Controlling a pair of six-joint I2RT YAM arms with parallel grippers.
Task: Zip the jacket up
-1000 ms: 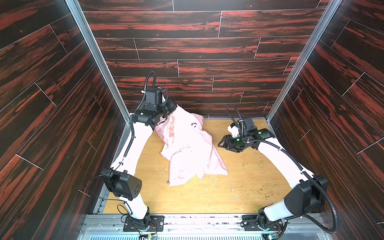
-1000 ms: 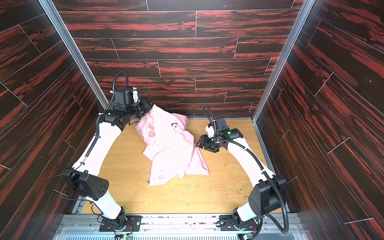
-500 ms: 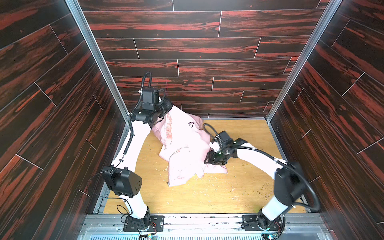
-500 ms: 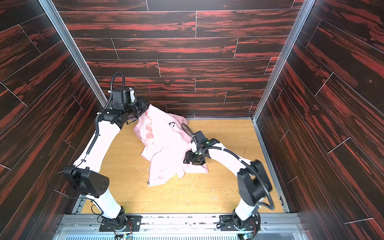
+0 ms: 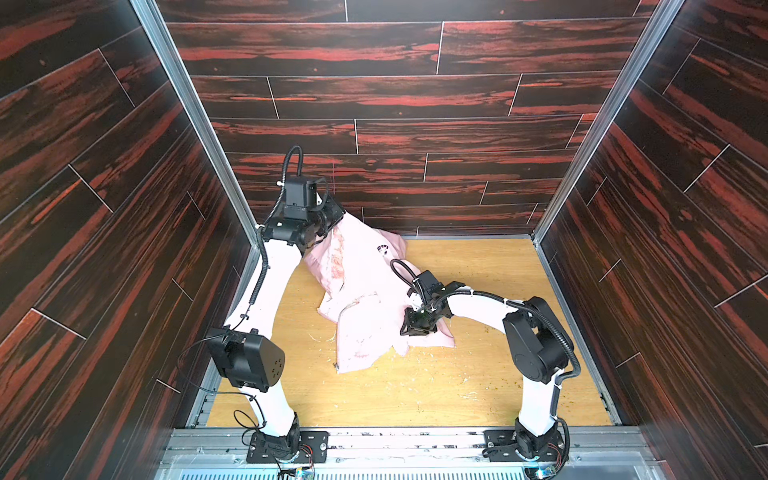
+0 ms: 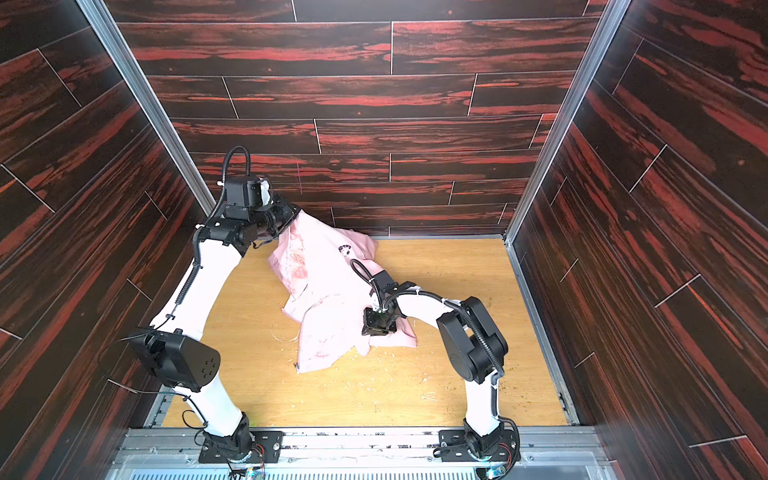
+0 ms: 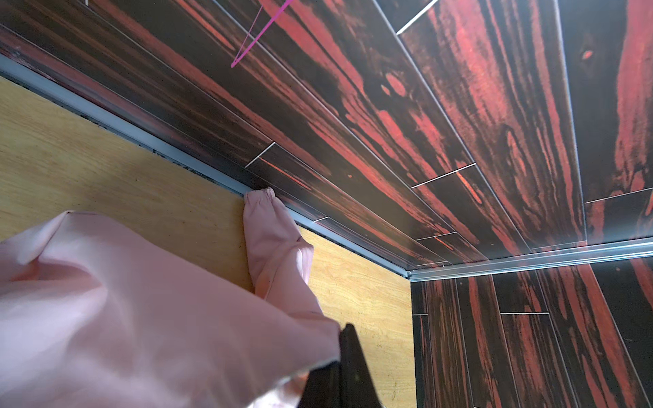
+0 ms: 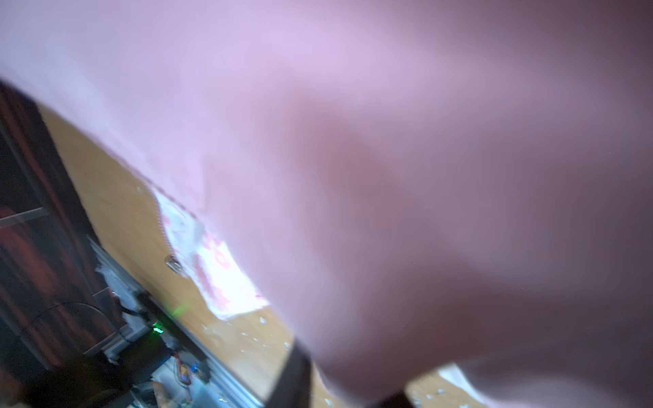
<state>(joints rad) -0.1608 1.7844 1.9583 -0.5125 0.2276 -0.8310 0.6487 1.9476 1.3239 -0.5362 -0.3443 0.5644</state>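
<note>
Moved: right gripper (image 5: 417, 327) is no longer hanging over bare board to the right; it is now pressing down on the garment's lower front panel.
Table: pale wooden tabletop (image 5: 478, 374) is lying under everything, flecked with white crumbs.
Jacket: light-pink thin fabric jacket (image 5: 361, 286) is slumping open from the far-left corner toward the middle, with its patterned lining showing.
Left gripper (image 5: 332, 220): is keeping its jaws clamped on the jacket's upper edge, holding it raised.
Right jaws: still slightly open and closing, not yet clamped on cloth.
Zipper: small metal zipper pull (image 8: 173, 263) is sitting at a hem corner, apart from the right gripper.
Risk: the right gripper is likely bunching loose cloth rather than the zipper edge, which would leave the two halves misaligned.
</note>
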